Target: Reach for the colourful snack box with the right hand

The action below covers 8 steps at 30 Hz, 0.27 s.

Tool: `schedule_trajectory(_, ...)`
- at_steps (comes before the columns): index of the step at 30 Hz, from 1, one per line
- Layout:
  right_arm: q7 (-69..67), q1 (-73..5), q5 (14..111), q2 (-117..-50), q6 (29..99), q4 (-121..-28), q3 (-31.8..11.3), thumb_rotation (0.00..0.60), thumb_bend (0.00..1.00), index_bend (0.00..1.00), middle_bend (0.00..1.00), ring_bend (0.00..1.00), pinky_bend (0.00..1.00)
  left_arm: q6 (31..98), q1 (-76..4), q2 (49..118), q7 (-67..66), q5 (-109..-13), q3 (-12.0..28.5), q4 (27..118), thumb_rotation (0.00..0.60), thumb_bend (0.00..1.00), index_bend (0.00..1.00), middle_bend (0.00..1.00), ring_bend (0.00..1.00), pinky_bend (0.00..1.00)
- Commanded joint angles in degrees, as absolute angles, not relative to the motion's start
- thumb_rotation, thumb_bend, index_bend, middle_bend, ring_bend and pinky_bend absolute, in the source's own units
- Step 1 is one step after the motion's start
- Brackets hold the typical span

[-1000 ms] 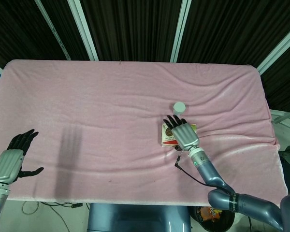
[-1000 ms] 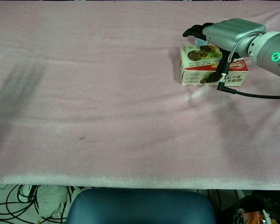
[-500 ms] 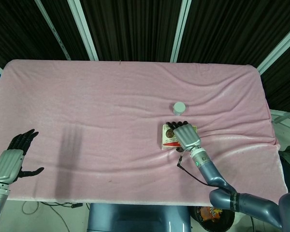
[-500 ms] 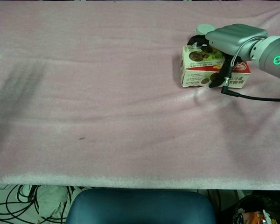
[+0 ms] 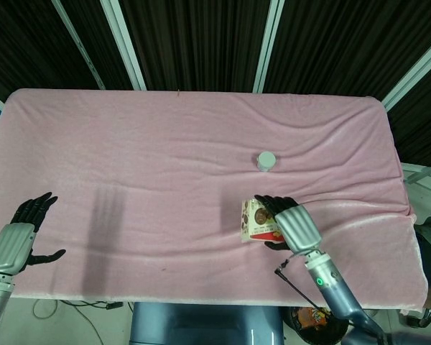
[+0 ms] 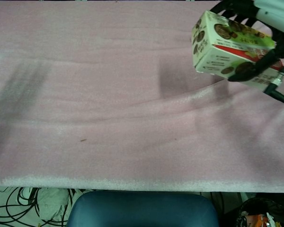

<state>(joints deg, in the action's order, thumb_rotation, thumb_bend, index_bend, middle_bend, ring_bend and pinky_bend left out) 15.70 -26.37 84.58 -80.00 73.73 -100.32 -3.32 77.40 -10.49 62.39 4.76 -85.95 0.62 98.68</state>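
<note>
The colourful snack box [image 5: 256, 220] [image 6: 227, 50], white with red and green print and biscuit pictures, hangs tilted above the pink cloth, casting a shadow to its left. My right hand [image 5: 292, 222] [image 6: 262, 35] grips it from above, black fingers wrapped over its far side and thumb on the near face. My left hand [image 5: 20, 234] floats at the table's front left corner with fingers spread and nothing in it; the chest view does not show it.
A small white round cap or jar [image 5: 266, 160] stands on the pink tablecloth [image 5: 165, 158] behind the box. A black cable [image 5: 296, 282] trails from my right wrist. The cloth is wrinkled around the right half.
My right hand closed on the snack box, lifted it off the cloth and drew it toward the front edge. The left hand has not moved.
</note>
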Motion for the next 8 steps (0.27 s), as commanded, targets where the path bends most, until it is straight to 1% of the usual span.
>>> schedule_trajectory(1,11.91,-21.23,90.36,-75.88,79.33,-104.55,1.77,0.600,0.25,0.67,0.66,0.62,0.63,77.71,-10.38,62.50,4.62,-86.33,0.49,98.57,0.600,0.00,0.00,0.00,0.00,0.00)
schedule_trajectory(5,9.46,-18.70,94.36,-73.32,82.54,-106.06,4.12,0.600,0.25,0.67,0.66,0.62,0.63,77.94,-10.27,62.60,4.39,-86.64,0.35,98.40,0.600,0.00,0.00,0.00,0.00,0.00)
schedule_trajectory(8,7.63,-17.77,95.67,-72.38,84.30,-107.09,3.92,0.600,0.25,0.67,0.66,0.62,0.63,78.03,-10.16,62.59,4.35,-86.49,0.35,98.43,0.600,0.00,0.00,0.00,0.00,0.00)
